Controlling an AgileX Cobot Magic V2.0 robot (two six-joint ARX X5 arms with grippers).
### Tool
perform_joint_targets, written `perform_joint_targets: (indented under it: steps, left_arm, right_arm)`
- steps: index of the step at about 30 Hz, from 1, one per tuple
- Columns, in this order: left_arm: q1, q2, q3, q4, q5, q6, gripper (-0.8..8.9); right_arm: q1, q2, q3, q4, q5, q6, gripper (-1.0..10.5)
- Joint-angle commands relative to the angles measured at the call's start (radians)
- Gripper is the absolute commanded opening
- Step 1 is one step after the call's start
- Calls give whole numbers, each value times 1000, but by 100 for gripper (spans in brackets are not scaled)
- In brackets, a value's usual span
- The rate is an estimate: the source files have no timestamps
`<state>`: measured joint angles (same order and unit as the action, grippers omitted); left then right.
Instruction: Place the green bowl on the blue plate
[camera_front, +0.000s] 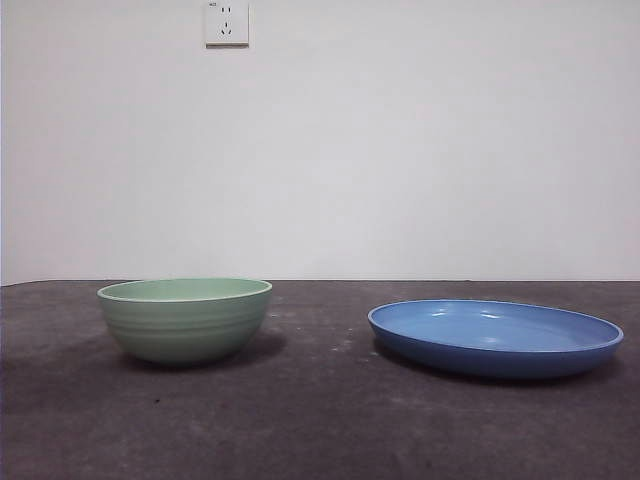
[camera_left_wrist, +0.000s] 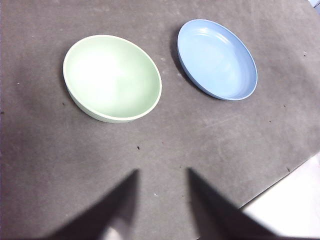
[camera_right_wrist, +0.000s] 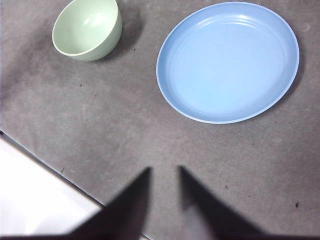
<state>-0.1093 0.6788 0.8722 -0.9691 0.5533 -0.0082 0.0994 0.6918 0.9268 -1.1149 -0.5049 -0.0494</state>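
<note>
Green bowl (camera_front: 185, 320): upright on table (camera_front: 320, 420), well apart from blue plate (camera_front: 495, 338). Left gripper (camera_left_wrist: 161, 200), right gripper (camera_right_wrist: 165, 197): raised, jaws parted, empty. Risk: glossy rim slips w/ shallow pinch; bowl tips.

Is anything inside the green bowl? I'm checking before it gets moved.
Nothing: both wrist views show the green bowl with a bare inside. What's under it can't be seen; it sits on the table.

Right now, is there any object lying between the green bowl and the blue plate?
No. Between the green bowl and the blue plate only bare dark tabletop shows, in the front view and both wrist views alike.
</note>
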Motion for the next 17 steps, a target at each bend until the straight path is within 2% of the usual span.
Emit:
perform_joint_targets:
  steps: [1, 11, 17]
  left_arm:
    - [-3, 6, 18, 10, 5, 19, 381]
    - [-5, 48, 19, 50, 4, -16, 379]
    - [-39, 167, 59, 138, -35, -85, 372]
  right_arm:
    - [3, 6, 20, 11, -3, 2, 333]
    - [3, 6, 20, 14, -3, 12, 347]
    - [3, 6, 20, 14, -3, 12, 347]
